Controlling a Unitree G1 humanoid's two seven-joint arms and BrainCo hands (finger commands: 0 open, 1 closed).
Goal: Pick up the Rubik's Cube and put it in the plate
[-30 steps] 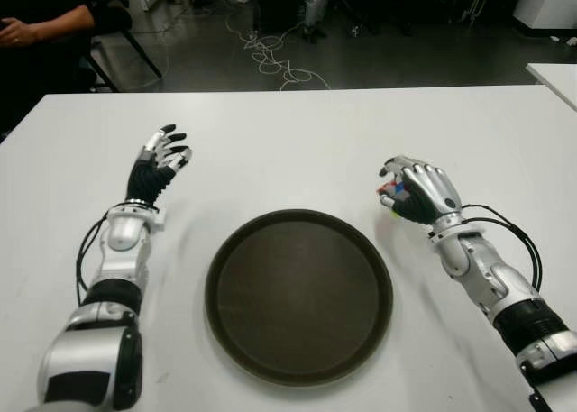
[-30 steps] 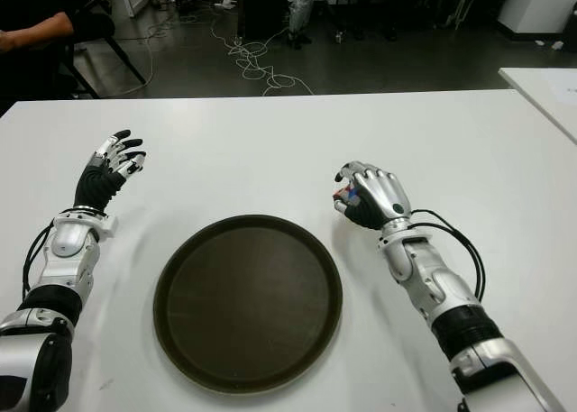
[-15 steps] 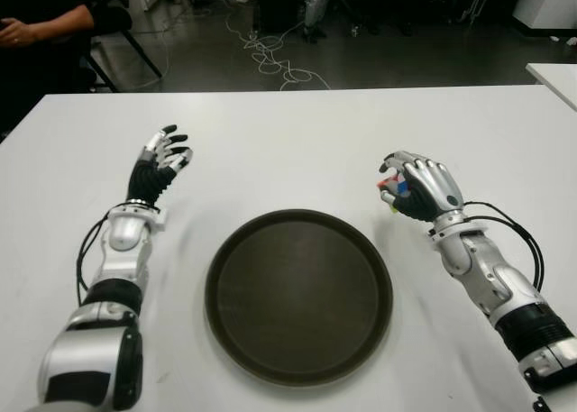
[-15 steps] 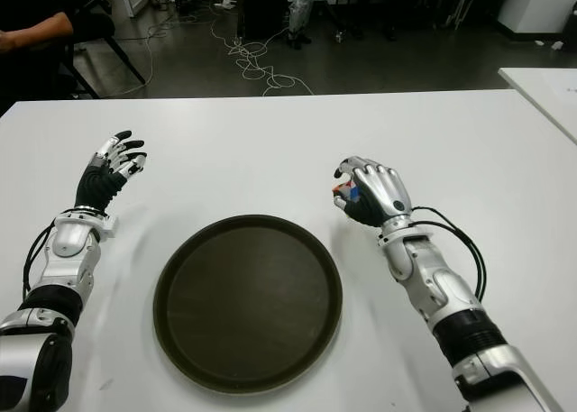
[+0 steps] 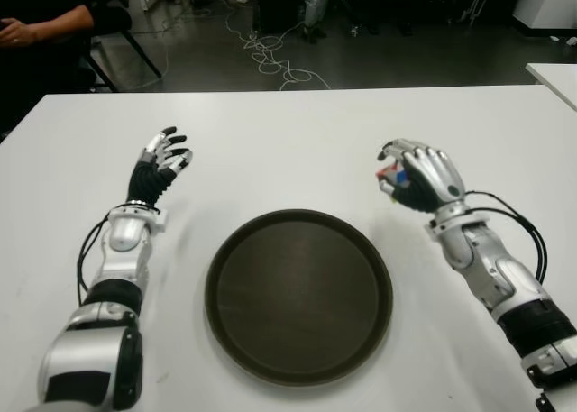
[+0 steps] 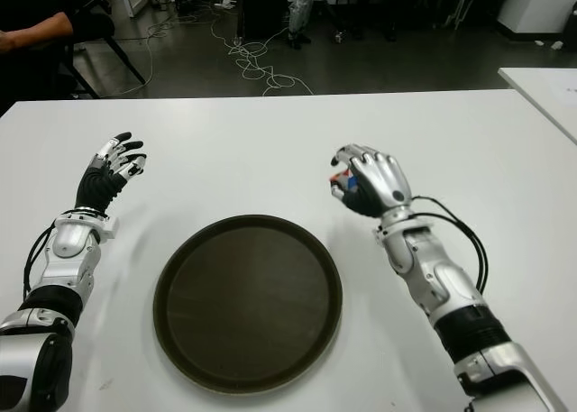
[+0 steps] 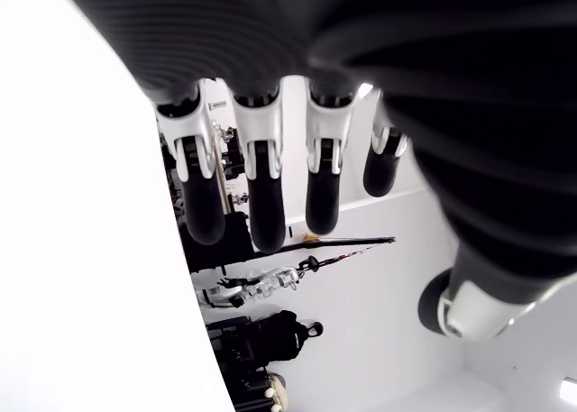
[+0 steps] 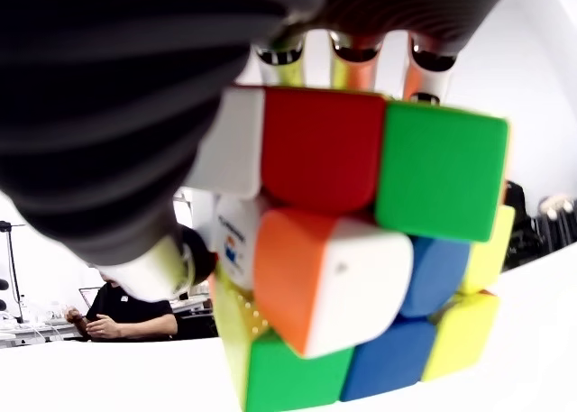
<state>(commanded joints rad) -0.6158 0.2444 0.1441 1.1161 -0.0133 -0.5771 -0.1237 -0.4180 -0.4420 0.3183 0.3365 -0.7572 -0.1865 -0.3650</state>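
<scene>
My right hand [image 5: 410,170] is shut on the Rubik's Cube [image 8: 352,250], a small scrambled cube with red, green, orange, blue and yellow tiles. In the eye views only a sliver of the cube [image 5: 390,174] shows between the curled fingers. The hand is raised off the white table, just beyond the right rim of the round dark brown plate [image 5: 298,293], which lies flat at the table's front centre with nothing in it. My left hand [image 5: 159,162] shows to the left of the plate, its fingers spread and holding nothing.
The white table [image 5: 288,141] stretches wide behind the plate. A person's arm [image 5: 41,22] shows at the far left beyond the table. Cables [image 5: 270,56] lie on the dark floor behind. Another white table corner [image 5: 554,74] is at the far right.
My right hand has lifted with the cube and moved slightly farther from me, away from the table surface. The left hand and the plate have stayed where they were.
</scene>
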